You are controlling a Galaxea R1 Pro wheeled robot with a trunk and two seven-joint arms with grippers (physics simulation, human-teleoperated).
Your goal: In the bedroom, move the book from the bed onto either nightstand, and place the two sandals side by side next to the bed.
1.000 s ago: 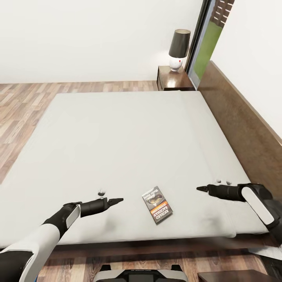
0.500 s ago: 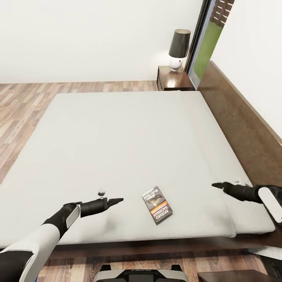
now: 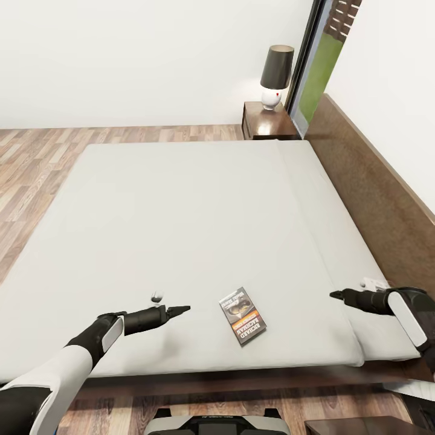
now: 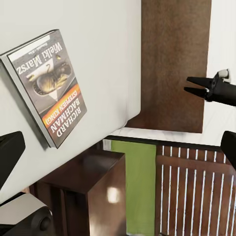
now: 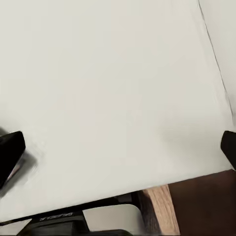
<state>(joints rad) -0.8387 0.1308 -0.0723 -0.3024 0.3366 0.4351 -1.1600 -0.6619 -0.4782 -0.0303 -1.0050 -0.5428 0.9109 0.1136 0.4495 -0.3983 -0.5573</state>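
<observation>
I have the book [image 3: 242,315] lying flat, cover up, on the bed [image 3: 193,229] near the edge closest to me, between my two arms and touching neither. My left gripper [image 3: 179,310] hovers just beside it, tips pointed toward it, fingers standing wide apart. My right gripper [image 3: 336,295] sits well off to the other side, near the headboard; in the left wrist view its fingers [image 4: 197,80] stand slightly apart. In the right wrist view I see two dark finger ends at opposite sides with bare mattress between. The book looks fairly thick and stiff, a paperback with a smooth cover, so I judge a top-down pinch would likely skate off; the soft mattress gives nothing firm to press against. I'd go for a long edge, sliding one finger under, or nudge the book to overhang the bed's near edge and clamp across cover and back. The nightstand [image 3: 269,122] beyond the far corner carries a lamp [image 3: 275,76], so free space there is limited; part of another dark cabinet [image 3: 356,425] shows low by my right side.
</observation>
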